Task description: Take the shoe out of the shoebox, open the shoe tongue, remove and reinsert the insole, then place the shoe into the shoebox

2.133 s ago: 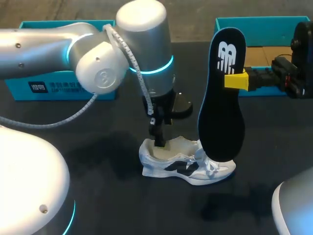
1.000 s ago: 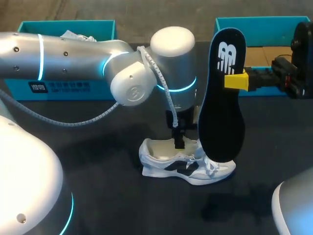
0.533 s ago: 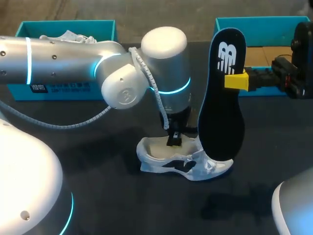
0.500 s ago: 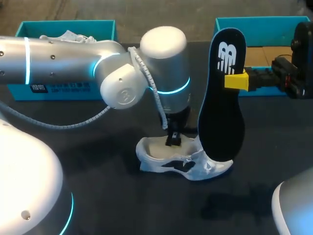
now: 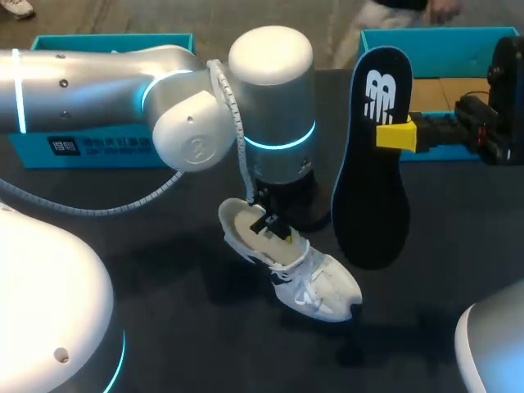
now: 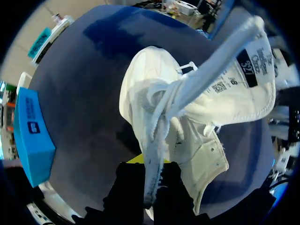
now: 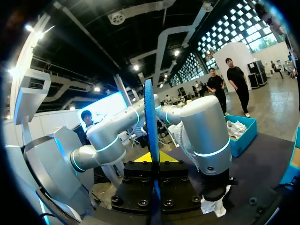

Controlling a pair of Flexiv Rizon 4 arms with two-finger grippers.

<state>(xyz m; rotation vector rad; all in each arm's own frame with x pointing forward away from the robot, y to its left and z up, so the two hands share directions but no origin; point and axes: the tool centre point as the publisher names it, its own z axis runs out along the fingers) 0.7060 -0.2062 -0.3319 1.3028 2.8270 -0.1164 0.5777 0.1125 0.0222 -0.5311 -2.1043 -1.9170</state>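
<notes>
**Shoe swung clear of the waiting insole**

The left arm [image 5: 98, 90] had drawn back and turned since a moment before; the insole [image 5: 372, 164] had not moved, standing upright over the table [image 5: 164, 327], pinched near its top by the closed right gripper [image 5: 395, 133]; the shoe [image 5: 315, 282] had been slewed round, heel raised, toe toward the near edge, no longer under the insole; the left gripper [image 5: 274, 228] was clamped on the tongue [image 6: 234, 79], holding the mouth open, so reinsertion looked next.
</notes>
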